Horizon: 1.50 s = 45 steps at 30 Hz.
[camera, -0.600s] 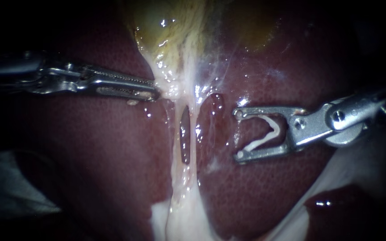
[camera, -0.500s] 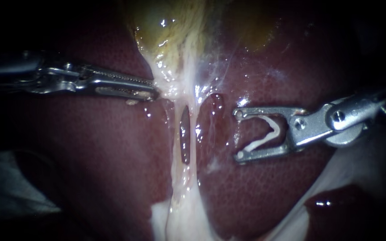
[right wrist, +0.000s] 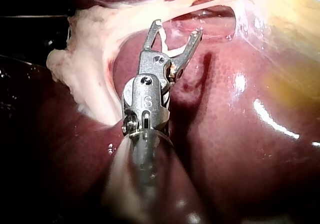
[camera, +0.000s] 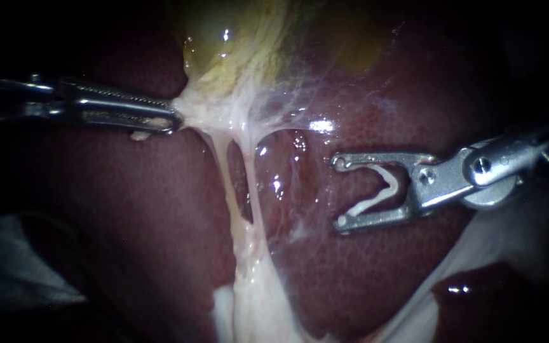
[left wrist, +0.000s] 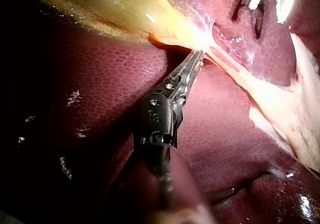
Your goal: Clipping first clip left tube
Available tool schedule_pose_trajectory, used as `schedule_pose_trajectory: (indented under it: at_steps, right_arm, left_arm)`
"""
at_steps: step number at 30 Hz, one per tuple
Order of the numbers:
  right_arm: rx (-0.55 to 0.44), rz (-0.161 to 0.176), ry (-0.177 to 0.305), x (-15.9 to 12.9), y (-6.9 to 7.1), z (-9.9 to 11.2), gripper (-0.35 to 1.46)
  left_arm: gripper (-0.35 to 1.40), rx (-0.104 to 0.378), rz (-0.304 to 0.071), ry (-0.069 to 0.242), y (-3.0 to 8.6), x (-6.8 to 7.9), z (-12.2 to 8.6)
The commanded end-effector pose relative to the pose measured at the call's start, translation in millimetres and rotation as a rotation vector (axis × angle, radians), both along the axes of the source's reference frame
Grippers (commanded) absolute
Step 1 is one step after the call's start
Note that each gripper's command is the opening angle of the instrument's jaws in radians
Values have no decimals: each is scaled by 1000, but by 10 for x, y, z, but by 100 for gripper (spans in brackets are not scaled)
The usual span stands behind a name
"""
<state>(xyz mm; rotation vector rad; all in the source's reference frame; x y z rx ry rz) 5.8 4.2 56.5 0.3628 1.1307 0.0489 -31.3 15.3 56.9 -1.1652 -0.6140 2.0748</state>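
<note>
Clip (camera: 376, 197), white and unclosed, is held in the wide-spread jaws of the right instrument (camera: 339, 190), well apart at 3 o'clock from the left tube (camera: 225, 174), which is stretched taut over the liver (camera: 363, 273). At the tube's 10 o'clock, the left instrument (camera: 174, 119) jaws clamp gallbladder (camera: 223, 54) tissue.

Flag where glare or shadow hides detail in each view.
Endoscope view: glare spots on the liver and gallbladder; the edges go black, swallowing the shaft of the left instrument; the right instrument's jaws and clip are lit, but its shaft fades into the black. Left wrist view: the gallbladder glows washed out where the jaws grip it; the liver beside the shaft is dark. Right wrist view: glare streaks on the liver.
</note>
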Motion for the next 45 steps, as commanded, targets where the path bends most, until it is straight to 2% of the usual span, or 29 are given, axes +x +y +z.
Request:
schedule_pose_trajectory:
  at_steps: [1,4,8,13,18,27,45]
  right_arm:
    - [-5,-4,3,3,-2,1,50]
    - [10,1,2,15,-8,2,50]
    - [63,23,-9,35,-19,6,50]
    - [110,35,-15,65,-34,21,50]
    - [153,47,-14,85,-43,33,50]
    - [204,55,5,102,-47,51,50]
    - [240,34,12,114,-47,96,50]
  left_arm:
    - [-35,-2,-1,1,0,-1,0]
    - [-35,-3,-2,1,-1,-2,0]
    - [-35,-2,-3,2,-1,-3,-1]
    - [-35,-7,-1,2,-1,-5,-3]
    - [-35,-7,-1,2,-1,-5,-3]
    - [-35,-7,-2,2,-1,-6,-4]
    - [-35,-7,-3,3,-2,-7,-5]
